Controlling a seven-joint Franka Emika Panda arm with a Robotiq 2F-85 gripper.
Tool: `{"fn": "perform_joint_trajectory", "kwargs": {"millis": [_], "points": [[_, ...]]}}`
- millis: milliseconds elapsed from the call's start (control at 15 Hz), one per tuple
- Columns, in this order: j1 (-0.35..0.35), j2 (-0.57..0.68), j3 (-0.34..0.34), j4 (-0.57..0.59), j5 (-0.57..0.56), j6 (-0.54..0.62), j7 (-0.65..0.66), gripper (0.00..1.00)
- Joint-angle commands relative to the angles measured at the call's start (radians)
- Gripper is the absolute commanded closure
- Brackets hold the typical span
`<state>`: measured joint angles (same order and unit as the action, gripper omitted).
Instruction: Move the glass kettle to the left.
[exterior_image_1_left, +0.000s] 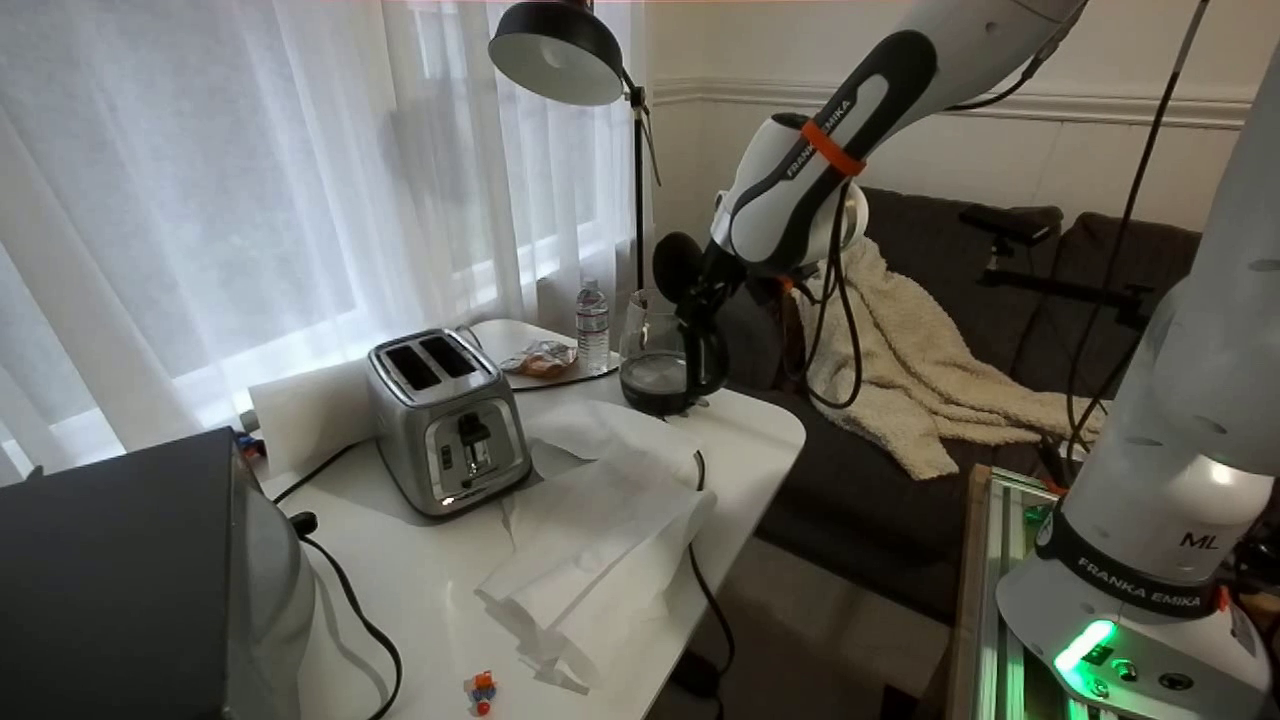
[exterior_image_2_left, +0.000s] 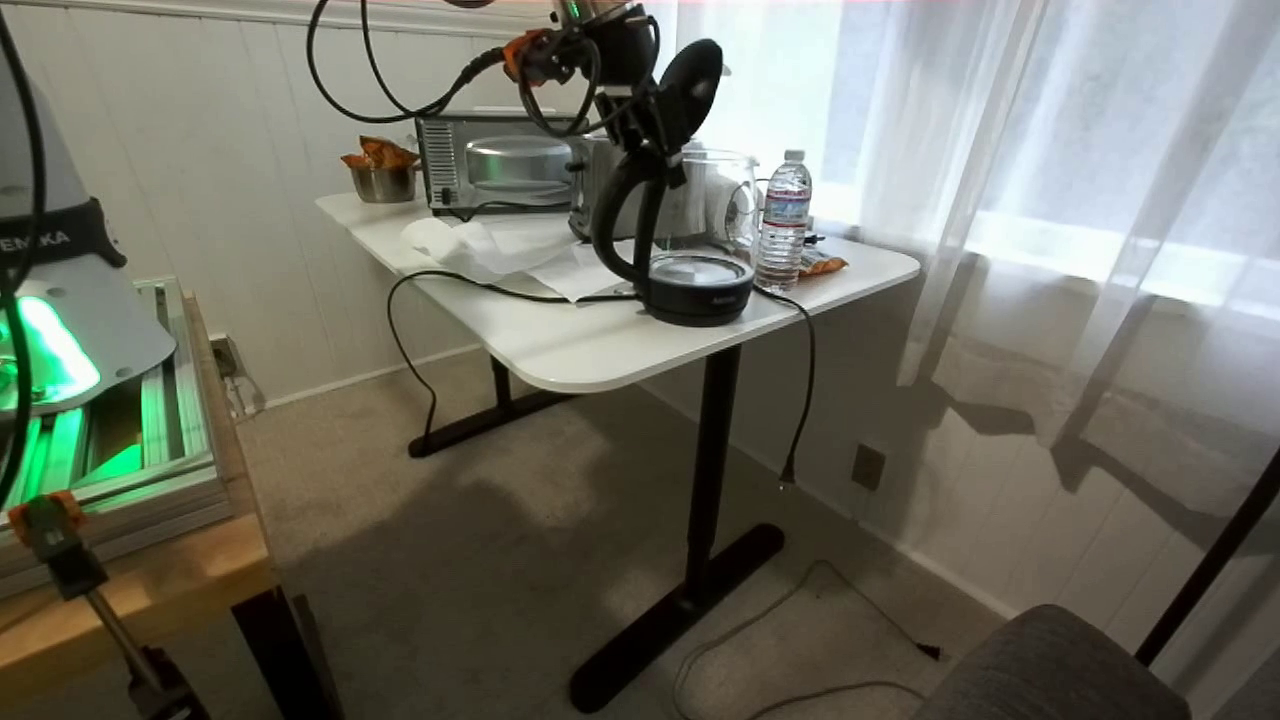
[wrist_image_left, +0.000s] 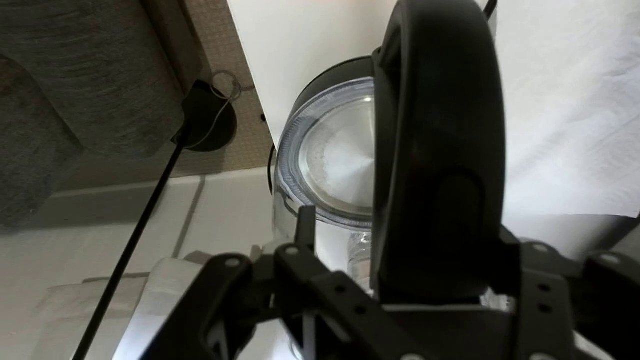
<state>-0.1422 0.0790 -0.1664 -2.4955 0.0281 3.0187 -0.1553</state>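
The glass kettle stands upright near the end of the white table. It also shows in an exterior view and in the wrist view. Its black looped handle rises toward my gripper. Its round black lid looks swung up. In the wrist view, my gripper is open around the top of the handle. One finger stands apart from the handle, over the glass side. The other finger is close against the handle's far side, and its tip is partly hidden.
A water bottle and a snack wrapper are close beside the kettle. The silver toaster, crumpled white paper and a toaster oven share the table. A black lamp stands behind. Cords hang off the edges.
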Motion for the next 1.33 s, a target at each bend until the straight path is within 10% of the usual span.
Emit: {"fn": "perform_joint_trajectory", "kwargs": {"millis": [0, 400, 1267], "points": [[-0.001, 0.028, 0.009, 0.019, 0.024, 0.03, 0.001, 0.43], [0.003, 0.028, 0.006, 0.018, 0.005, 0.023, 0.02, 0.81], [-0.009, -0.054, 0.077, -0.046, 0.084, 0.11, -0.091, 0.81]]}}
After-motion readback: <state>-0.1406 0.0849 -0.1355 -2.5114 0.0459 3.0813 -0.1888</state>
